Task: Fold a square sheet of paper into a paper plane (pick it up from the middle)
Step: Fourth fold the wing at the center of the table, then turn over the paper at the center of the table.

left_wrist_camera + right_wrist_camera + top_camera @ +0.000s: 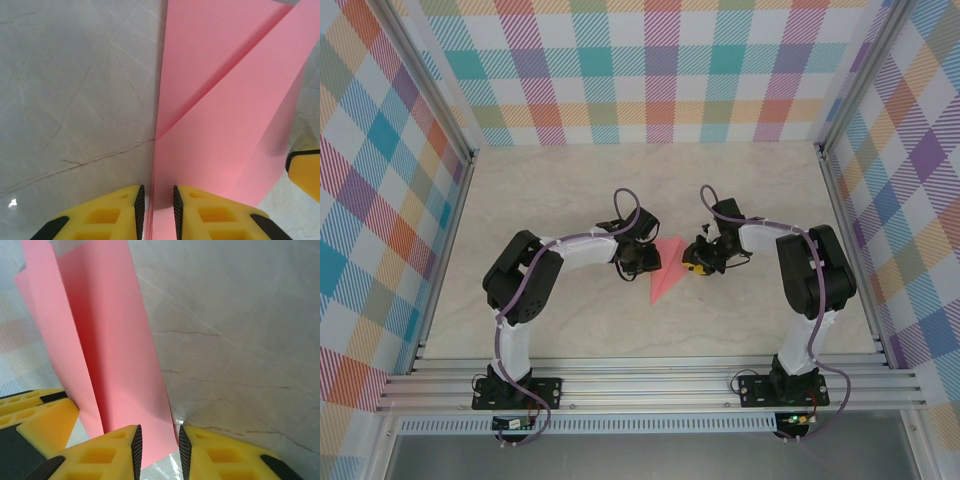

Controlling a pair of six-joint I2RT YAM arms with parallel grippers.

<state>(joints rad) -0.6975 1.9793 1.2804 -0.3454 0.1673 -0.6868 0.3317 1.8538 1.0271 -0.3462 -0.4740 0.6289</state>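
1. Paper plane [667,272]: salmon-pink, folded to a pointed shape with diagonal creases. It sits at the centre of the table [570,190], between the 2 grippers.
2. Left gripper [642,262]: jaws drawn nearly together, pinching the plane's layered edge. That edge runs straight into the narrow gap between the black pads [140,202].
3. Right gripper [698,264]: jaws narrow, with a lower corner of the plane in the gap. Whether the pads [136,445] actually press it cannot be told.
4. The grippers stand close together, 1 on each side of the plane.
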